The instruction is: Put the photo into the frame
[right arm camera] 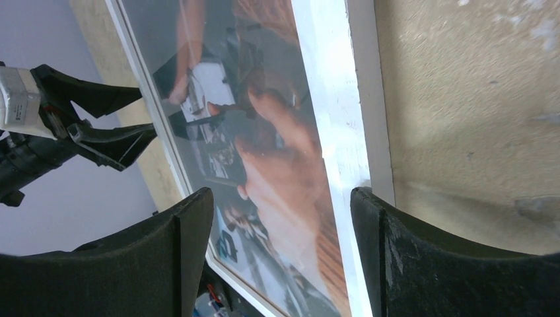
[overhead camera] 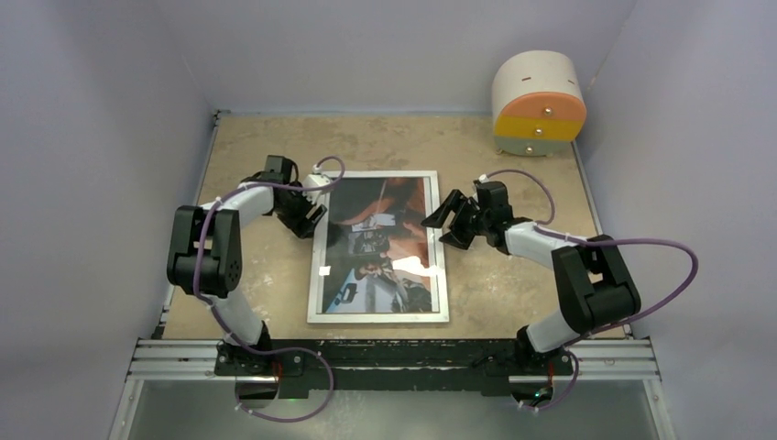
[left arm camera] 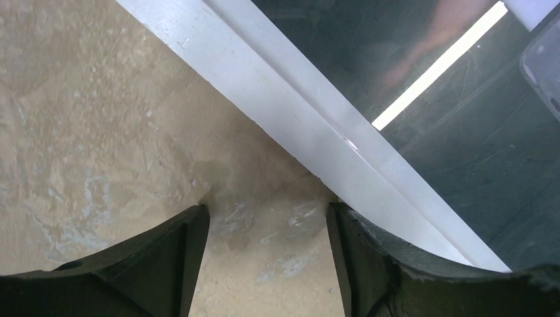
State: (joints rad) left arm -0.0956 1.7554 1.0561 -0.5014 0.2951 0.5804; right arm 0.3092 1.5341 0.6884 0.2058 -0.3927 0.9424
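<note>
The frame (overhead camera: 317,275) lies flat in the middle of the table, silver-white face up. The photo (overhead camera: 380,247) shows inside it through the glass. My left gripper (overhead camera: 307,218) is low at the frame's left edge. In the left wrist view, the left gripper (left arm camera: 267,211) is open over bare table, with its right finger against the white frame (left arm camera: 264,86) and the dark photo (left arm camera: 462,152) beyond. My right gripper (overhead camera: 443,225) is at the frame's right edge. Seen from the right wrist, the right gripper (right arm camera: 282,195) is open across the frame's rim (right arm camera: 330,99) and the photo (right arm camera: 264,152).
A round white box with orange and yellow drawers (overhead camera: 539,101) stands at the back right corner. Grey walls close in the table on three sides. A metal rail (overhead camera: 394,359) with both arm bases runs along the near edge.
</note>
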